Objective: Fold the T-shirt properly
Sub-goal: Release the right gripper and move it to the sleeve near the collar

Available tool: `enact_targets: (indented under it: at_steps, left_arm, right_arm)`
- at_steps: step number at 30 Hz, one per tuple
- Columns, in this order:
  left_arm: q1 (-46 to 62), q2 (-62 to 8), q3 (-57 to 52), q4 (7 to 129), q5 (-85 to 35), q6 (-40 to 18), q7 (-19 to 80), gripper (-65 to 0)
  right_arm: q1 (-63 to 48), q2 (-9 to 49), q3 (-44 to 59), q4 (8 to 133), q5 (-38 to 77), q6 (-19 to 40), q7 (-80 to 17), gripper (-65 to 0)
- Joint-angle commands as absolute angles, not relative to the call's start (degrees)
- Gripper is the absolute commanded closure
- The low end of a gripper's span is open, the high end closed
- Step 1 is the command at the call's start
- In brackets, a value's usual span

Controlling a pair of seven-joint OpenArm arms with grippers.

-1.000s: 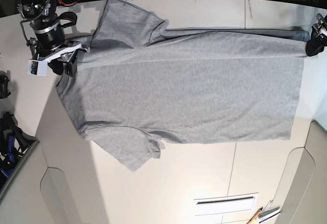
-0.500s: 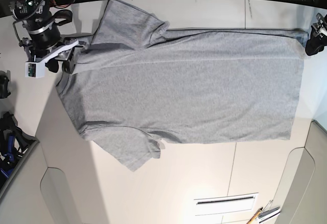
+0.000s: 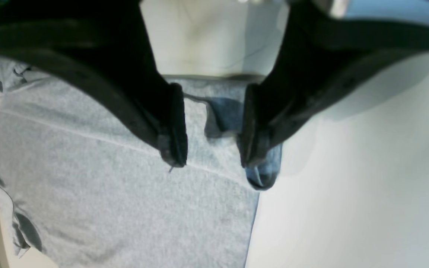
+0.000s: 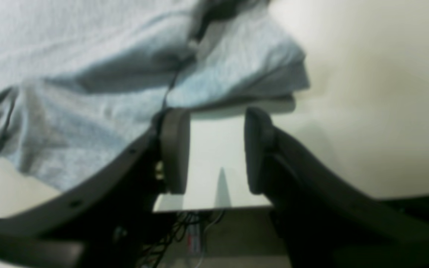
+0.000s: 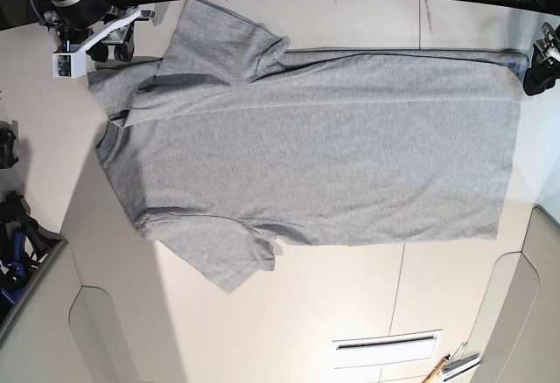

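The grey T-shirt (image 5: 306, 147) lies spread flat on the white table (image 5: 289, 313), plain side up, with no lettering showing. Its neck end points to the base view's left and its hem to the right. My right gripper (image 5: 118, 53) is at the far left corner, just off the shoulder cloth. In the right wrist view the right gripper (image 4: 214, 115) is open and empty, with the shirt (image 4: 69, 56) just beyond its tips. My left gripper (image 5: 534, 81) is at the far hem corner. In the left wrist view the left gripper (image 3: 211, 162) stands open over the hem (image 3: 88, 186).
The table's far edge and dark cables (image 4: 192, 230) lie right behind the right gripper. Dark equipment (image 5: 13, 226) sits off the table's left side. A white slotted panel (image 5: 385, 345) and a wooden-handled tool (image 5: 446, 367) are at the near right.
My right gripper has moved from the shirt's shoulder back toward the far left corner. The shoulder cloth was drawn slightly to the left and now lies free. The left arm has stayed put.
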State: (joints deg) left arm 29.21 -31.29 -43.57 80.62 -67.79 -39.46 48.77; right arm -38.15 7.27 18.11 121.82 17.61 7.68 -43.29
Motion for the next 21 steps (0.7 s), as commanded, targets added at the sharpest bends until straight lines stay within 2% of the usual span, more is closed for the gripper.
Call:
enact_targets:
  at_steps: [1, 6, 13, 21]
  left_arm:
    - [29.39, -32.67, -44.16, 81.36, -68.99, -40.0, 47.59, -27.1]
    - [29.39, -32.69, -44.16, 81.36, -68.99, -40.0, 47.59, -27.1]
    - [29.39, -32.67, -44.16, 81.36, -69.01, -40.0, 47.59, -27.1]
    - [29.39, -32.69, -44.16, 81.36, -69.41, -40.0, 47.59, -27.1]
  right_arm:
    - [-39.05, 7.42, 18.41, 122.69, 18.92, 7.75, -42.24, -24.2]
    - [-40.4, 6.59, 18.41, 120.05, 22.59, 8.23, -42.3, -24.2]
    - [-40.34, 3.77, 18.13, 111.24, 33.39, 14.55, -42.92, -24.2]
    - [-39.97, 3.79, 14.74, 109.45, 36.42, 16.78, -43.33, -24.2]
